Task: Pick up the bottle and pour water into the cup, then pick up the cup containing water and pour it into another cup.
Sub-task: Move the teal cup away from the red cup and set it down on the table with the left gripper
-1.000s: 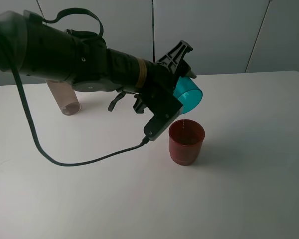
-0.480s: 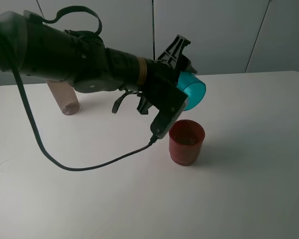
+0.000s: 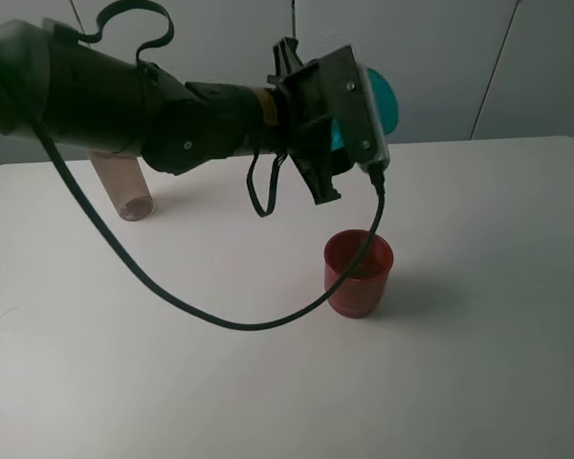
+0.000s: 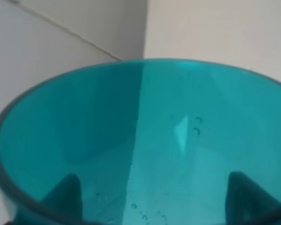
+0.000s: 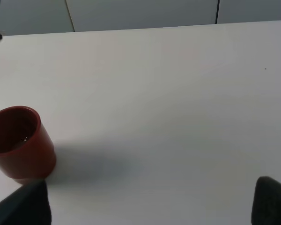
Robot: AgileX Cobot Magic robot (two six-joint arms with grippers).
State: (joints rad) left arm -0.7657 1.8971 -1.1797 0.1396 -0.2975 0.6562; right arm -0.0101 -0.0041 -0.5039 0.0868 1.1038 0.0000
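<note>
Teal cup (image 3: 381, 103) sits top centre of the exterior view, held tipped in the left gripper (image 3: 349, 120), fingers clamped on its wall. Red cup (image 3: 358, 273) stands centre frame below it, well apart. Bottle (image 3: 122, 187) upright at mid left. Right gripper's fingers open, holding nothing. No writing legible anywhere.

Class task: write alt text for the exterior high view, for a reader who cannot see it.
A black robot arm's left gripper holds a translucent teal plastic cup above a squat dark red cup on a white table. A tall clear grey bottle stands far left.
</note>
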